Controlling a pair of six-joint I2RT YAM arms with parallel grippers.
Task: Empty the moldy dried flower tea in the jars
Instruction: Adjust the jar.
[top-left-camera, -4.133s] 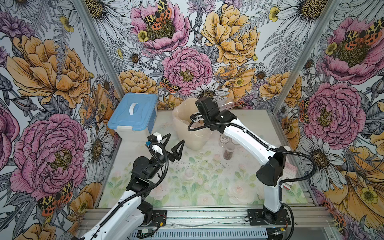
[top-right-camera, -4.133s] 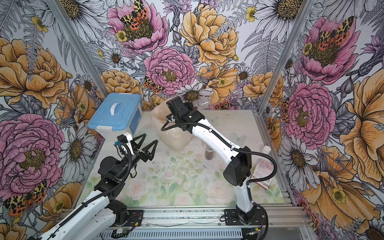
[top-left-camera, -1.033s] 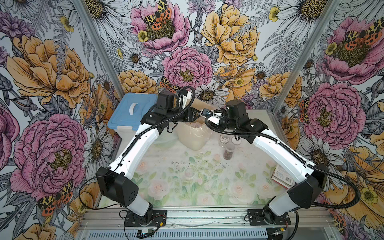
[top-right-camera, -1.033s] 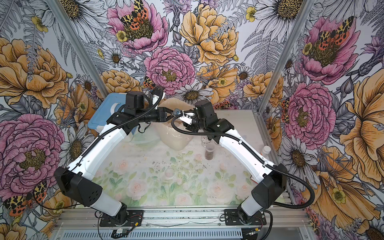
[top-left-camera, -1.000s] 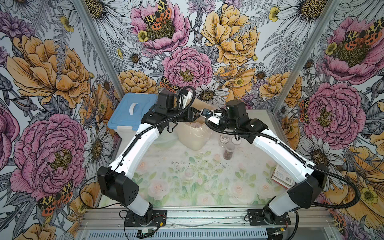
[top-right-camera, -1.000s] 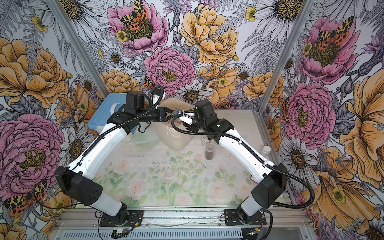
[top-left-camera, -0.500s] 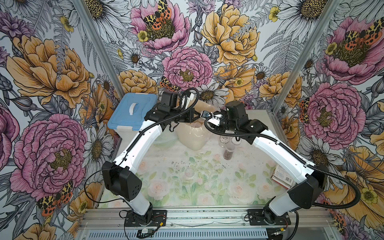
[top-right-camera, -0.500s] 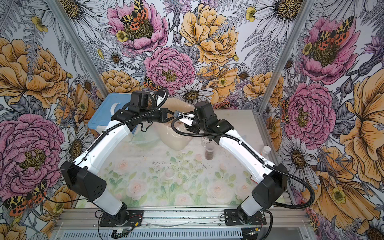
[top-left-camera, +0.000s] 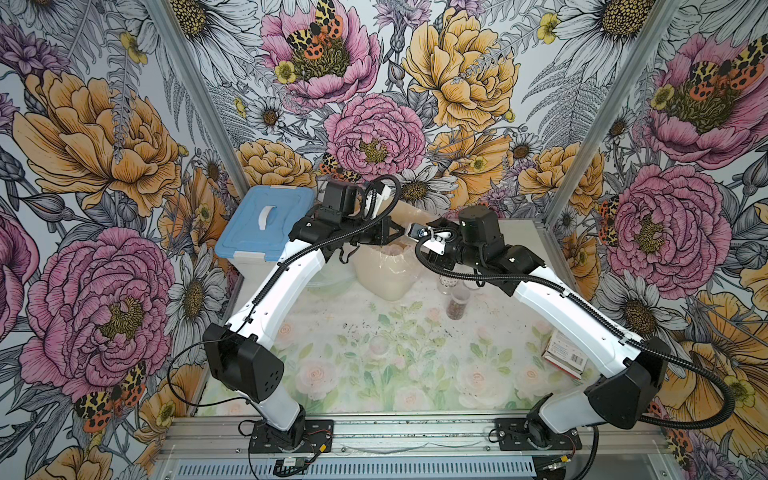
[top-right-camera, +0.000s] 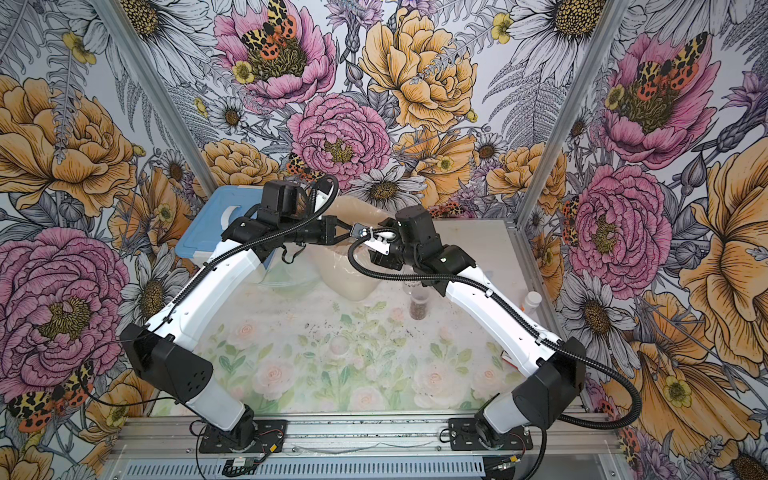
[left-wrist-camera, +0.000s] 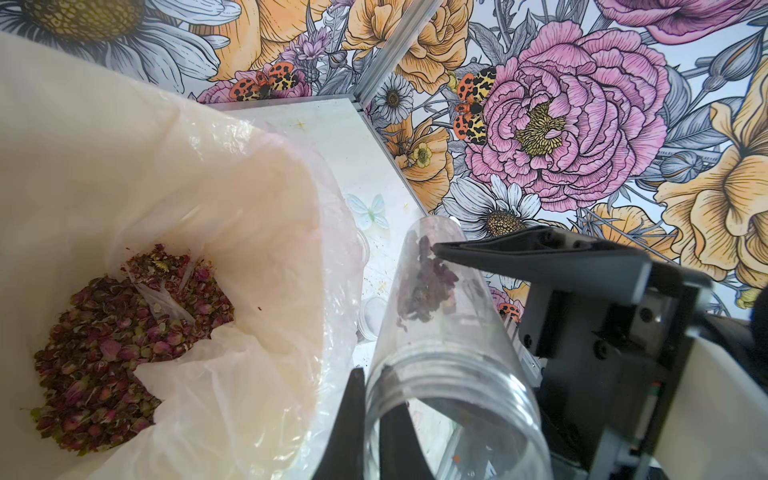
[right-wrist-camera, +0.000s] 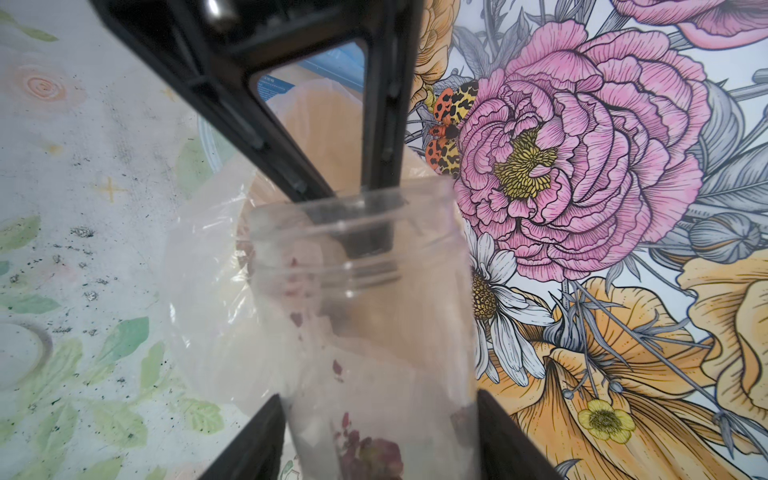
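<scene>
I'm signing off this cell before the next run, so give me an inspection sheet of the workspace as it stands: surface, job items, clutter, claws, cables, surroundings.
Surface: floral table, dark specks scattered mid-table.
Job's things: open jar held in the air by the bag-lined bin, leftover tea stuck inside; dumped tea in the bag; second jar with tea standing on the table.
Clutter: blue-lidded box, red-and-white carton, white-capped bottle.
Claws: left claw shut on the jar's rim; right claw flanks its base, grip unclear.
Cables: black hoses along both arms, no snag seen.
Surroundings: floral walls, metal posts.
</scene>
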